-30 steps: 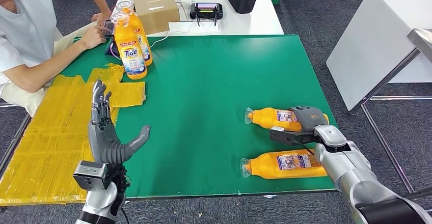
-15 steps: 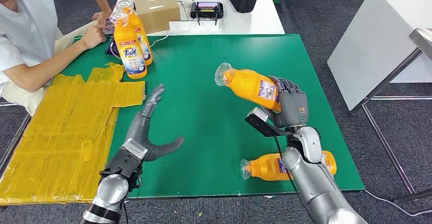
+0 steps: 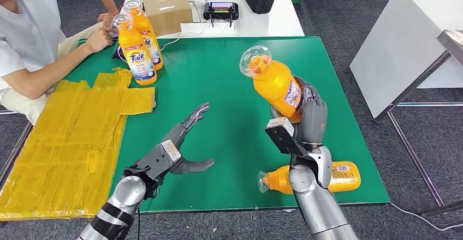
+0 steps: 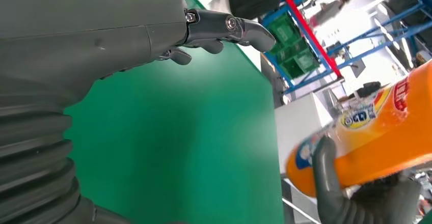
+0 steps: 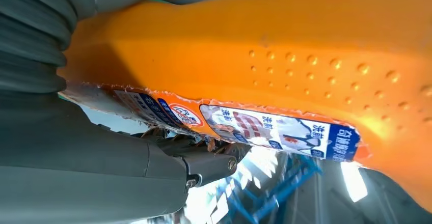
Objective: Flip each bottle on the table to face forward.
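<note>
Head view: the right hand (image 3: 309, 114) grips an orange detergent bottle (image 3: 273, 82) by its lower body, fingers wrapped around it, lifted above the green table (image 3: 218, 71) with its clear cap tilted toward 11 o'clock. A second orange bottle (image 3: 311, 178) lies on its side at the table's near edge, at about 6 o'clock from the held one (cap pointing to 9 o'clock). Two upright Tide bottles (image 3: 136, 46) stand at the table's 10 o'clock corner, beside a seated person (image 3: 33, 33). The left hand (image 3: 177, 144) hovers over the mat, fingers spread, holding nothing.

Left wrist view: the left hand (image 4: 153, 30) has its fingers apart above the green surface; the held bottle (image 4: 377, 132) is gripped by a grey finger.

Right wrist view: the orange bottle (image 5: 285, 66) lies against the right hand (image 5: 102, 163), its label showing.
</note>
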You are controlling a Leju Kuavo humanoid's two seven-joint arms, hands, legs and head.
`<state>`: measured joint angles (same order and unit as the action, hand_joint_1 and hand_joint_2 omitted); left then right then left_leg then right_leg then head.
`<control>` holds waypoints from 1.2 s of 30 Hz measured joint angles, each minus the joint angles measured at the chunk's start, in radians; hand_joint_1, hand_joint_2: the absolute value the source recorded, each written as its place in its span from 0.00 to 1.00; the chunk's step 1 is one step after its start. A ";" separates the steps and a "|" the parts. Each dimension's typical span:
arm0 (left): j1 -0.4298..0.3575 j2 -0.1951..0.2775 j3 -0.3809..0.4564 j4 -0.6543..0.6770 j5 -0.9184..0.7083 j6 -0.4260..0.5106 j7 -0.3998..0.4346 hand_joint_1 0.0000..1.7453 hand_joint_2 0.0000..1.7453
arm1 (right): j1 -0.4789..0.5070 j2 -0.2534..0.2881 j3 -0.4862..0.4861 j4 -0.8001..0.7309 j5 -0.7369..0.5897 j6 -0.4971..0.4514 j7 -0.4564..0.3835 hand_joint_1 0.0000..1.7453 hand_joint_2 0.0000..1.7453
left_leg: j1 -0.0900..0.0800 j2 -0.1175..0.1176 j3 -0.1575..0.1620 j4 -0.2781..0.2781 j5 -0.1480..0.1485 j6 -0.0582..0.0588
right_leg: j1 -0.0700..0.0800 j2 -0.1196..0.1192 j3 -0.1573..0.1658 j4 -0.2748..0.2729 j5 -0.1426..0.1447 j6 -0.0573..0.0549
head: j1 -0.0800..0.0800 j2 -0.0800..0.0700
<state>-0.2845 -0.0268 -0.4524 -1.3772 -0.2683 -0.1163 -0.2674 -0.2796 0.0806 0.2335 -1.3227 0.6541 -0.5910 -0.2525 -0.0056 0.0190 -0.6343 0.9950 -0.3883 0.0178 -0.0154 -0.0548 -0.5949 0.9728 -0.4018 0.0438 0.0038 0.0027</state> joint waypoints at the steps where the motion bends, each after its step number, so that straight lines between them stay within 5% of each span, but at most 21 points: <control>1: -0.004 0.001 -0.003 0.004 0.006 -0.003 0.004 0.00 1.00 | 0.001 0.005 0.002 -0.002 -0.022 0.021 -0.007 1.00 1.00 | 0.000 0.000 0.000 0.000 0.000 0.000 | 0.000 0.000 0.000 0.000 0.000 0.000 | 0.000 0.000; 15: -0.054 0.002 -0.009 0.043 0.098 0.001 0.043 0.00 1.00 | -0.033 0.083 0.165 0.202 -0.016 0.203 0.017 1.00 1.00 | 0.000 0.000 -0.001 0.000 0.000 0.000 | 0.000 0.000 0.000 0.000 0.000 0.000 | 0.000 0.000; 35: -0.054 0.002 0.025 0.063 0.198 0.009 0.038 0.00 1.00 | -0.042 0.121 0.304 0.342 -0.029 0.227 -0.001 1.00 1.00 | 0.000 0.000 -0.001 0.000 0.000 0.000 | 0.000 0.000 -0.001 0.000 0.000 0.000 | 0.000 0.000; 36: -0.054 0.002 0.025 0.064 0.198 0.008 0.038 0.21 1.00 | -0.042 0.121 0.305 0.344 -0.030 0.227 -0.001 1.00 1.00 | 0.000 0.000 -0.001 0.000 0.000 0.000 | 0.000 0.000 -0.001 0.000 0.000 0.000 | 0.000 0.000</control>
<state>-0.3383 -0.0248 -0.4274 -1.3135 -0.0701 -0.1082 -0.2295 -0.3220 0.2014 0.5380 -0.9791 0.6245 -0.3643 -0.2534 -0.0054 0.0192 -0.6356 0.9949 -0.3882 0.0177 -0.0152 -0.0547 -0.5960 0.9729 -0.4020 0.0436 0.0039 0.0027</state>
